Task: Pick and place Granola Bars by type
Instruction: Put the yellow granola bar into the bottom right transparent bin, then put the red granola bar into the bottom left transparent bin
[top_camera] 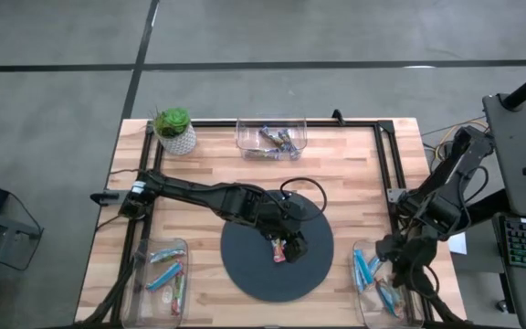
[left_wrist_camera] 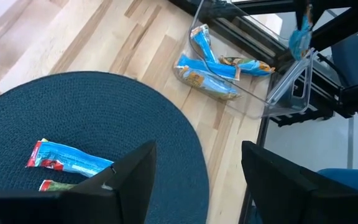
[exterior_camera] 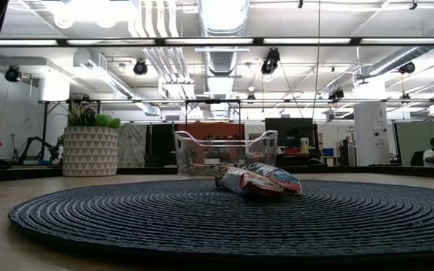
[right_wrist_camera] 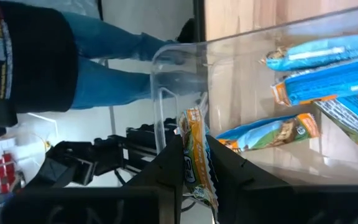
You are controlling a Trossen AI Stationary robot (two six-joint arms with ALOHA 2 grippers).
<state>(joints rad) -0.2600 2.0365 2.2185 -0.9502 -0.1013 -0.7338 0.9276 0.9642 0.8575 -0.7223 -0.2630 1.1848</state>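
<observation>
Under the left claw (top_camera: 290, 249), mat bars (top_camera: 281, 253) sit half-hidden.

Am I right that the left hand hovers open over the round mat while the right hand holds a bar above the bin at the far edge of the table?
Not quite: the right hand holds its bar over the right-side bin, as the high view shows. The left hand is indeed open over the round mat.

Left arm stretched right to table centre, left gripper (top_camera: 288, 245) fingers apart; right gripper (top_camera: 393, 250) pinching a bar (right_wrist_camera: 199, 163) at near right.
</observation>
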